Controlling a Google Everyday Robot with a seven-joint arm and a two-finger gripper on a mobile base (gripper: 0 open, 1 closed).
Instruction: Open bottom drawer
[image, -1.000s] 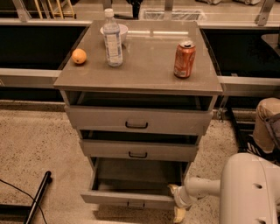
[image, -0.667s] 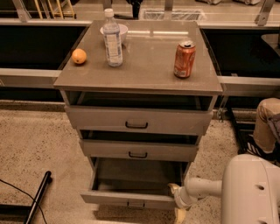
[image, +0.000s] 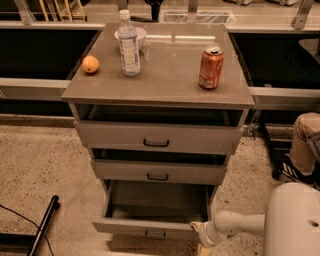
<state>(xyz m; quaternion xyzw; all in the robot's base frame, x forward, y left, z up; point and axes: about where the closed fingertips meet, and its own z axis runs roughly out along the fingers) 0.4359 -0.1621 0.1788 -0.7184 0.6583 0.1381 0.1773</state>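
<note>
While the bottom drawer (image: 135, 226) sits pulled well out at the foot of the cabinet (image: 165, 80), the gripper (image: 199, 235) is low at the right end of its front panel, touching or just beside it. The handle (image: 155, 233) lies centreward along the panel's horizontal long axis. Grip state: open, holding nothing.

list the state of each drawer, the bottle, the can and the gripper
bottom drawer, pulled far out
middle drawer, slightly ajar
top drawer, slightly ajar
water bottle, upright, capped
soda can, upright
gripper, low at the bottom drawer's right front corner
</note>
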